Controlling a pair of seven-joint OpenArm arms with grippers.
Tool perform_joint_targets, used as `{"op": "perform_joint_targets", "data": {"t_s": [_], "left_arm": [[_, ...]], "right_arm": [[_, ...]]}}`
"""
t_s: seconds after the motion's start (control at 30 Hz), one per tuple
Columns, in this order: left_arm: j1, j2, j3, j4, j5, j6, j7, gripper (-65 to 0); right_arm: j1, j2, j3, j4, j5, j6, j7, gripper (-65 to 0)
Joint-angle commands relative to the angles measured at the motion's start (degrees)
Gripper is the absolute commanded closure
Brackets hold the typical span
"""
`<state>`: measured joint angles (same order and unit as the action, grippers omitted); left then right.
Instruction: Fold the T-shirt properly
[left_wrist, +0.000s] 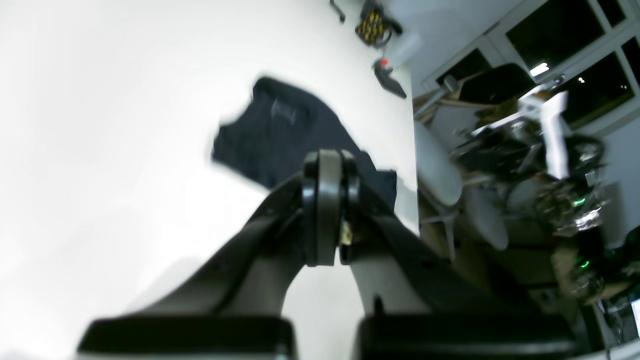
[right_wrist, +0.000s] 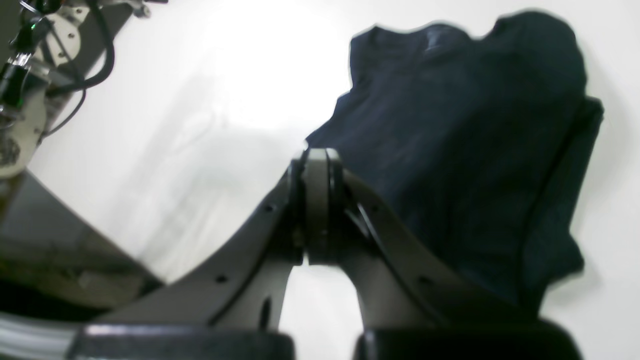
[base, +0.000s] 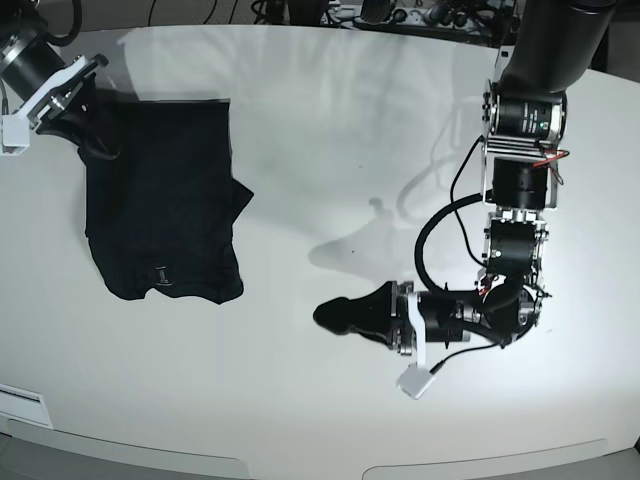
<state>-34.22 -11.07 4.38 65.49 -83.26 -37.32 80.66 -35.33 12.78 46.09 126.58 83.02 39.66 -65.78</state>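
The black T-shirt (base: 165, 200) lies partly folded on the left of the white table (base: 330, 130), with a tiny pale label mark (base: 163, 275) near its front hem. It also shows in the right wrist view (right_wrist: 460, 150) and, blurred, in the left wrist view (left_wrist: 290, 135). My right gripper (base: 98, 148) hangs over the shirt's back left corner. Its jaws are shut and hold nothing (right_wrist: 316, 165), just beside the shirt's edge. My left gripper (base: 328, 315) is high over bare table at front centre, well right of the shirt, shut and empty (left_wrist: 327, 165).
Cables and gear (base: 400, 15) line the table's far edge. In the left wrist view, a yellow-black object (left_wrist: 372, 25) and a black tool with a red button (left_wrist: 389, 80) lie near the table edge, with chairs (left_wrist: 440, 165) beyond it. A white sticker (base: 20, 405) marks the front left.
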Motion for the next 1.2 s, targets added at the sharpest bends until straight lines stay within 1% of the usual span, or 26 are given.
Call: {"op": "perform_joint_targets", "data": {"t_s": [0.0, 0.1, 0.17, 0.23, 0.33, 0.53, 0.6, 0.67, 0.8, 0.9, 0.97, 1.03, 1.1, 1.17], "left_arm": [[-1.1, -0.7, -0.4, 3.0, -1.7, -0.1, -0.7, 0.0], [2.1, -3.2, -0.4, 9.4, -1.7, -0.1, -0.7, 0.0], [4.2, -5.8, -0.4, 14.6, -1.7, -0.1, -0.7, 0.0], [6.8, -9.1, -0.4, 20.5, -1.7, -0.2, -0.7, 0.0], [11.7, -15.1, -0.4, 28.9, -1.7, -0.1, -0.7, 0.0], [23.9, -26.0, -0.8, 46.4, -1.7, -0.1, -0.7, 0.0], [29.0, -28.9, -2.3, 52.1, -1.7, -0.1, -0.7, 0.0], [34.8, -30.9, -4.8, 57.6, -1.7, -0.1, -0.7, 0.0], [47.3, -34.4, -11.2, 69.0, -1.7, -0.1, -0.7, 0.0], [57.0, -36.1, -16.7, 69.5, -1.7, -0.1, -0.7, 0.0], [63.6, -35.9, -20.2, 69.5, -1.7, -0.1, -0.7, 0.0], [70.1, -35.6, -22.8, 69.5, -1.7, 0.8, -0.7, 0.0], [76.7, -35.5, -24.7, 69.5, -1.7, 0.7, -0.7, 0.0], [83.0, -34.0, -25.6, 69.5, -1.7, 0.7, -0.7, 0.0]], "right_arm": [[-1.4, 0.7, 1.4, 3.0, 2.0, 0.3, 1.4, 0.0], [-4.1, 0.5, 5.0, 8.4, 2.0, 0.3, 1.4, 0.0], [-5.5, 0.6, 7.9, 8.4, 2.0, 0.3, 1.4, 0.0], [-7.3, 0.6, 10.6, 8.4, 2.0, 0.3, 2.1, 0.0], [-9.1, 0.5, 13.1, 8.4, 2.0, 0.3, 0.4, 0.0], [-13.1, 0.4, 14.0, 8.4, 2.0, 0.3, 0.1, 0.0], [-14.7, 0.0, 14.0, 8.4, 2.0, 0.3, -0.1, 0.0], [-16.4, -0.9, 14.0, 8.4, 2.0, 0.3, -0.5, 0.0], [-20.5, -2.3, 14.0, 8.4, 2.0, 0.3, -3.9, 0.0], [-24.3, -2.6, 14.0, 8.4, 2.0, 0.3, -5.4, 0.0], [-26.9, -3.0, 14.0, 8.4, 2.0, 0.3, -6.7, 0.0], [-29.2, -4.0, 13.9, 8.4, 2.0, 0.3, -9.6, 0.0], [-31.2, -5.5, 13.9, 8.4, 2.0, 0.3, -12.0, 0.0], [-32.9, -6.9, 13.9, 8.4, 2.0, 0.3, -12.7, 0.0]]}}
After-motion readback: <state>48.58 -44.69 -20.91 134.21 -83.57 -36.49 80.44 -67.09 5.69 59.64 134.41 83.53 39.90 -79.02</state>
